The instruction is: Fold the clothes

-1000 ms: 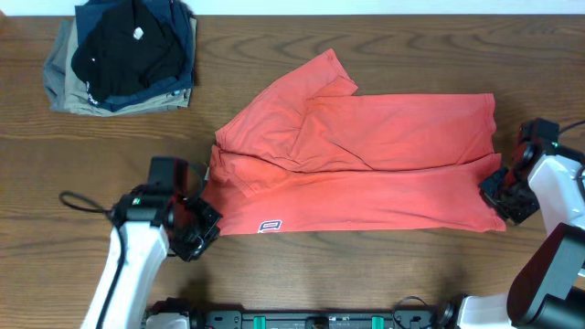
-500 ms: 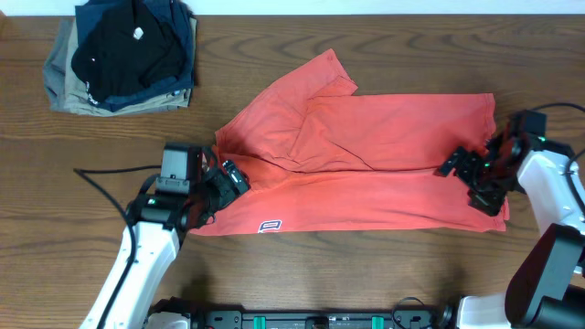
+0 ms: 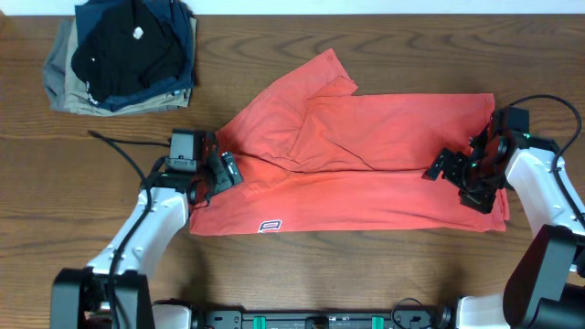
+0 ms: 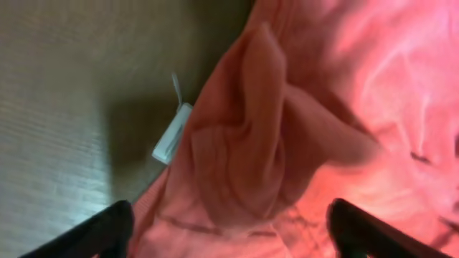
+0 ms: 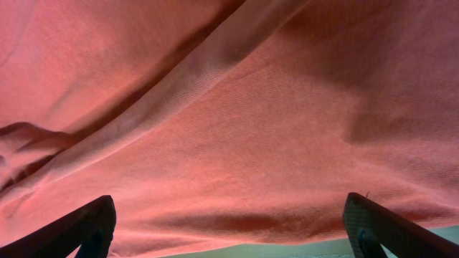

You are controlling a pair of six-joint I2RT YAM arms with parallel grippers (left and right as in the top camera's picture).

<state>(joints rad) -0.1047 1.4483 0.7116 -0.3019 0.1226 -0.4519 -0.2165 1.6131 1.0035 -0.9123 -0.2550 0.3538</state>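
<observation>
A stack [image 3: 123,55] of folded dark garments is seen at the far left corner of the table [image 3: 55,183], well apart from the shirt [image 3: 384,174]. The left jaws are spread wide at the shirt's left edge. A bunched fold [image 4: 265,143] of coral cloth is seen standing between them, beside a white tag [image 4: 172,140], and it is not gripped. The shirt is laid across the table's middle, folded lengthwise, with a small logo [image 3: 270,225] near its front edge. At its right end the right jaws are likewise held apart, released, and the gap between them is spanned by smooth cloth.
</observation>
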